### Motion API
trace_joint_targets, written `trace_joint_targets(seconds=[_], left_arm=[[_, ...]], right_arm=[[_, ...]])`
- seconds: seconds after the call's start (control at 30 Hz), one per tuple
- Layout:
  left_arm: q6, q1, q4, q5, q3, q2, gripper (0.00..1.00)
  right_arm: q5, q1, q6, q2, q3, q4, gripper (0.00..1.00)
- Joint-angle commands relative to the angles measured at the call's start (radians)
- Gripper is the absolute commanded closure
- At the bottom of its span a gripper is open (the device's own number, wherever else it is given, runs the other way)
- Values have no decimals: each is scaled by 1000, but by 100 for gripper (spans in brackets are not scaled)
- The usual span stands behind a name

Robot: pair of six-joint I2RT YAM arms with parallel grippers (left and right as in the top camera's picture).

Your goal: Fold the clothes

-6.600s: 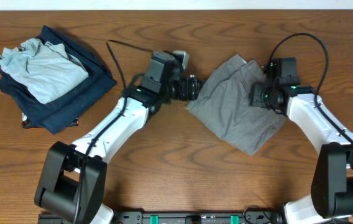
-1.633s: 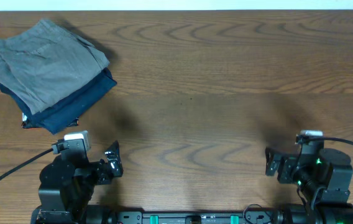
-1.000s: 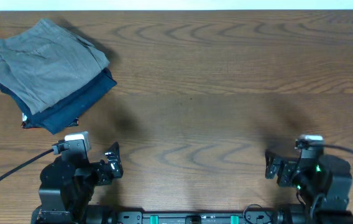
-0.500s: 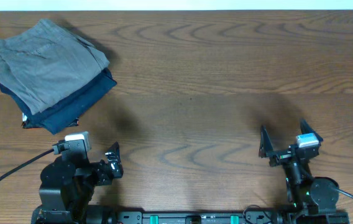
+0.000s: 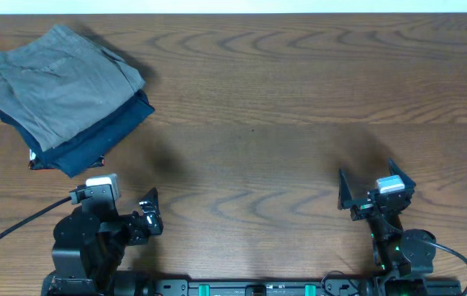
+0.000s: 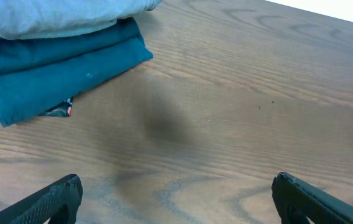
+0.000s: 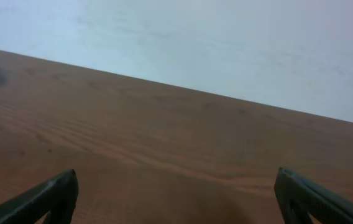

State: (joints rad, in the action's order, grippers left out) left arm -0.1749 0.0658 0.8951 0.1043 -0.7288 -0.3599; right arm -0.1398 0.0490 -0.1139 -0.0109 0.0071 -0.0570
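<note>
The grey shorts [image 5: 57,86] lie folded at the far left of the table, on top of a folded dark navy garment [image 5: 98,140]. In the left wrist view the stack shows at the top left, a pale grey layer [image 6: 46,15] over the blue garment [image 6: 58,59]. My left gripper [image 5: 151,212] is open and empty near the front left edge, well away from the stack; its fingers [image 6: 176,205] frame bare wood. My right gripper [image 5: 371,182] is open and empty near the front right edge, and its wrist view [image 7: 176,193] shows wood and a pale wall.
A small red and dark tag [image 5: 33,162] sticks out from under the navy garment. The wooden table [image 5: 258,107] runs to a white far edge. The arm bases stand at the front edge.
The right arm has turned and tilted at the front right, its open gripper now pointing up the table. The left arm has pulled back to the front left, and the grey shorts have been laid on the stack.
</note>
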Motion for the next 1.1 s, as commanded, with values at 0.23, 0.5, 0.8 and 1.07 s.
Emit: trace_joint_targets(seconds=[0.23,0.5,0.8,1.07], left_arm=[[14,-1,3,-8,0,3,2],[14,-1,3,-8,0,3,2],[14,-1,3,-8,0,3,2],[40,-1,19,-66,47,64,2]], right_arm=[[-3,10,-11,4,-2,-4,1],[-3,10,-11,4,-2,-4,1],[-3,10,-11,4,-2,-4,1],[-3,10,-11,4,-2,-4,1]])
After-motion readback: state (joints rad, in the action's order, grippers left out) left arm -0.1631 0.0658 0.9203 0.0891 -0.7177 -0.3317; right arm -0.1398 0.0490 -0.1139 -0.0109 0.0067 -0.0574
